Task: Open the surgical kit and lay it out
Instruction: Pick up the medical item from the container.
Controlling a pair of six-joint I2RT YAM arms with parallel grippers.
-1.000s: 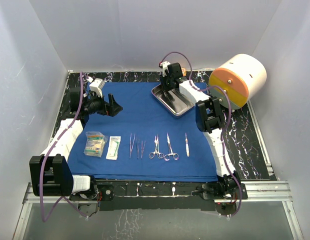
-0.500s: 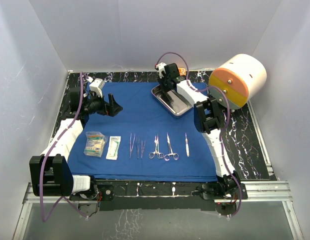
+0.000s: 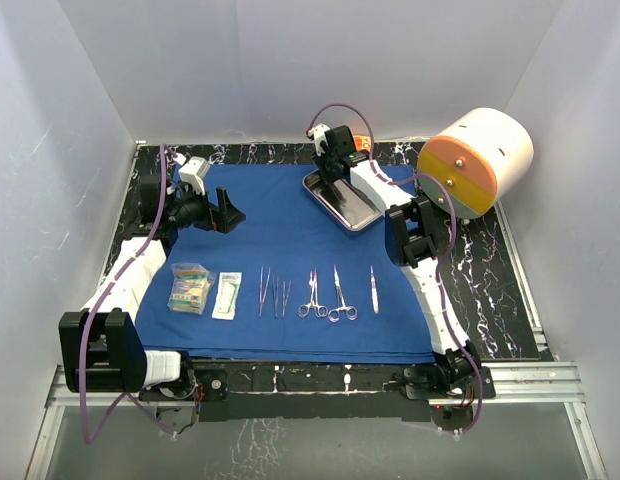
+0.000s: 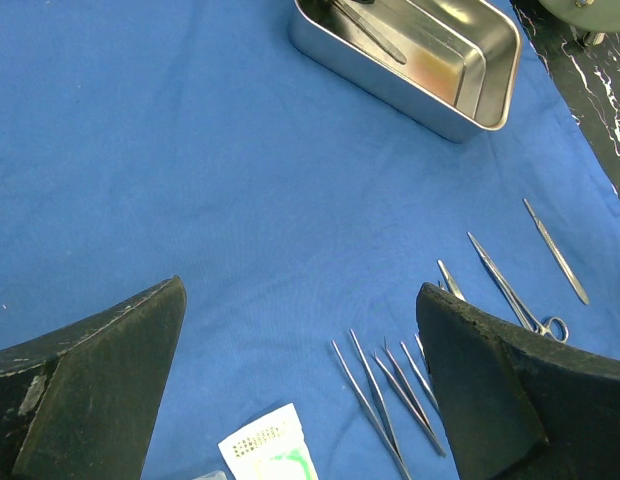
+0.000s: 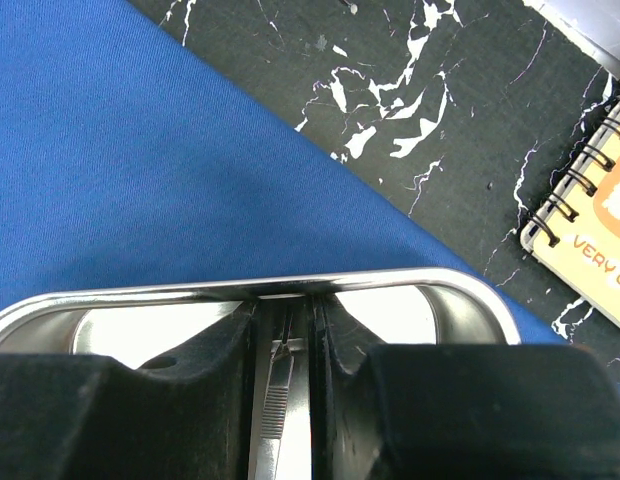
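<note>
The royal-blue cloth lies spread flat on the table. The steel tray stands at its back right. On the near part lie two clear packets, slim forceps, two scissors-like clamps and a thin steel handle in a row. My right gripper reaches down into the tray's far end. In the right wrist view it is part open around a ridged steel forceps against the tray rim. My left gripper hangs open and empty above the cloth's left part.
A big white-and-orange cylinder lies at the back right, close to the right arm. An orange spiral notebook sits on the black marble just behind the tray. White walls close in on three sides.
My right gripper has turned slightly at the far left end of the tray. The left arm and the laid-out instruments have not moved.
</note>
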